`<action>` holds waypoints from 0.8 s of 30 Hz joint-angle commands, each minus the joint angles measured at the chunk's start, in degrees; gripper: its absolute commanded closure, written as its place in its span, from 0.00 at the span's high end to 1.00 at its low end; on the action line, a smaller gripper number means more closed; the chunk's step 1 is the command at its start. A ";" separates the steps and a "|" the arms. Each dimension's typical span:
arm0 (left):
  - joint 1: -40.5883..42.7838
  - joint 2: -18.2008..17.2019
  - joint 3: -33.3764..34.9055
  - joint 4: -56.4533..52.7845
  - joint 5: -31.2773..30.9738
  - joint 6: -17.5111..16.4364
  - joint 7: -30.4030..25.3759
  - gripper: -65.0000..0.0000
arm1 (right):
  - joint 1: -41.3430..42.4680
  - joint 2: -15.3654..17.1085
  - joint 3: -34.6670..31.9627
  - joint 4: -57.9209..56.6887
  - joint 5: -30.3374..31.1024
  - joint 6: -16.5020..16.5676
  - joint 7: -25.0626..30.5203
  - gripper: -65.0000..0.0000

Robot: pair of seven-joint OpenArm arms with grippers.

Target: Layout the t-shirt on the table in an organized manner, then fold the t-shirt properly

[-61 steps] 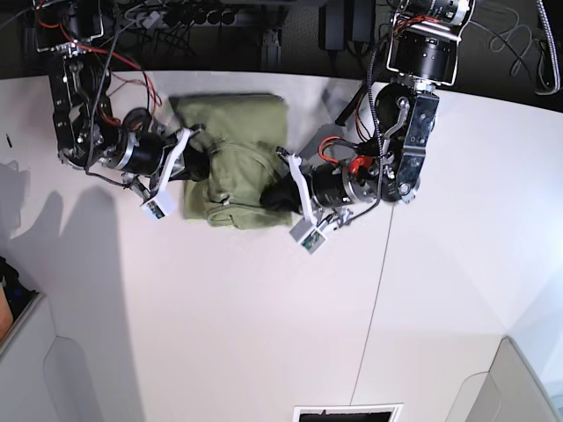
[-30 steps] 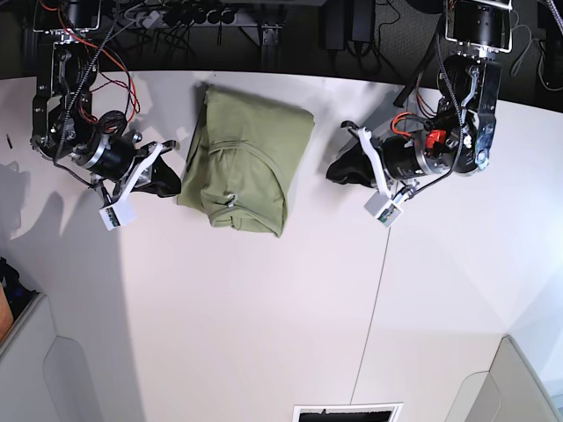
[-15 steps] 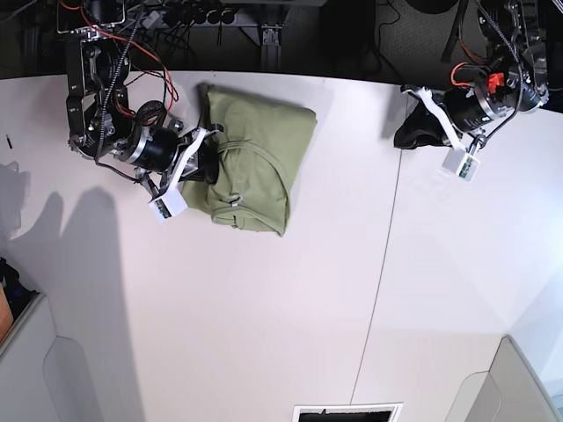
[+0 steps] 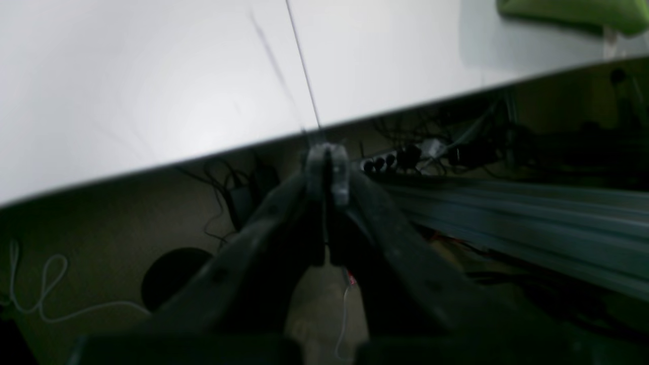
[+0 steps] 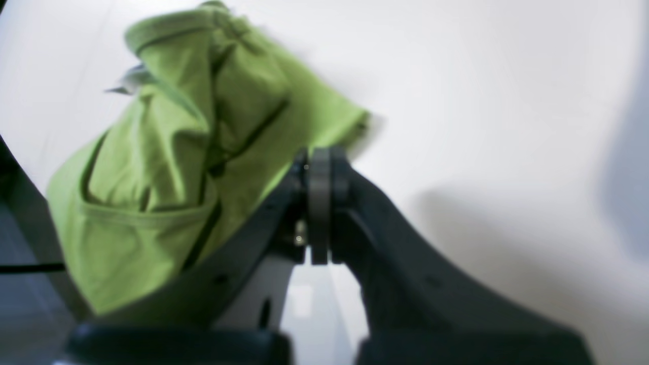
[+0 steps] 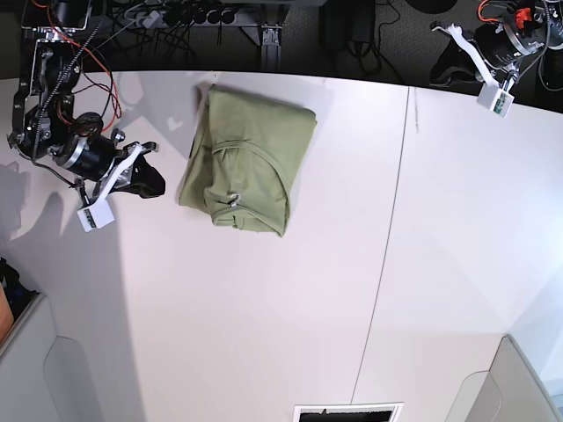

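Observation:
The olive-green t-shirt [image 6: 246, 167] lies folded into a compact bundle on the white table [image 6: 290, 308], near its far edge. My right gripper [image 6: 149, 180] is shut and empty, just left of the shirt and apart from it. In the right wrist view the shirt [image 5: 167, 172] lies behind the shut gripper [image 5: 319, 157]. My left gripper [image 6: 444, 69] is shut and empty, beyond the table's far right edge. In the left wrist view its closed tips [image 4: 327, 152] hang over the table's edge [image 4: 152, 76], with a corner of the shirt [image 4: 573, 12] at the top right.
Cables and a power strip [image 6: 176, 16] lie behind the table's far edge. A thin dark seam [image 6: 387, 229] runs down the tabletop. Grey panels stand at the near left [image 6: 35, 352] and near right [image 6: 519, 387]. A dark slot [image 6: 347, 413] sits at the near edge.
My right gripper has drawn back to the left, off the shirt. My left gripper has moved farther up and right, past the table's far edge. The shirt has stayed put.

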 commanded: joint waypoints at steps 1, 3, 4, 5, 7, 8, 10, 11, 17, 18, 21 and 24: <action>1.55 -0.26 -0.39 0.92 0.28 -0.49 -0.33 0.00 | -0.35 1.14 0.83 1.14 2.25 0.44 -0.57 0.00; 3.85 0.55 -0.39 0.92 2.64 -0.49 -0.07 0.00 | -2.51 2.56 1.79 1.14 4.61 0.46 -3.23 0.00; 5.07 1.03 -0.39 0.92 3.48 -0.49 -0.11 0.00 | -3.87 3.41 2.16 1.14 5.66 0.83 -4.17 0.00; 6.23 1.53 -0.39 0.92 4.31 -0.49 -0.09 0.00 | -5.40 4.42 2.49 1.16 6.71 1.33 -4.66 0.00; 8.24 2.29 -0.39 0.92 5.51 -0.49 -0.11 0.00 | -8.92 6.40 3.34 1.22 9.14 1.95 -4.74 0.00; 9.16 2.34 -0.39 0.92 5.44 -0.49 -0.15 0.00 | -10.62 7.04 4.04 1.36 9.92 2.29 -4.72 0.00; 10.56 2.29 -0.39 0.92 5.25 -0.49 -0.57 0.00 | -13.88 7.26 6.19 2.10 10.64 2.58 -4.72 0.00; 11.04 2.32 -0.39 0.92 5.16 -0.49 -0.57 0.00 | -15.56 7.08 7.54 2.78 10.62 2.58 -4.72 0.00; 11.45 2.34 -0.39 0.81 4.28 -0.49 2.40 0.00 | -24.50 4.81 15.23 7.04 11.04 2.54 -4.76 0.00; 11.43 2.34 -0.39 0.52 4.11 -0.49 2.82 0.00 | -26.03 4.85 15.63 7.50 11.02 2.54 -4.83 0.00; 11.43 2.34 -0.22 -0.96 3.96 -0.49 2.91 0.00 | -30.86 4.81 15.85 8.04 11.04 2.54 -4.81 0.00; 11.43 2.32 1.49 -3.72 3.98 -0.49 5.40 0.00 | -35.65 4.81 15.67 8.02 11.02 2.51 -4.81 0.00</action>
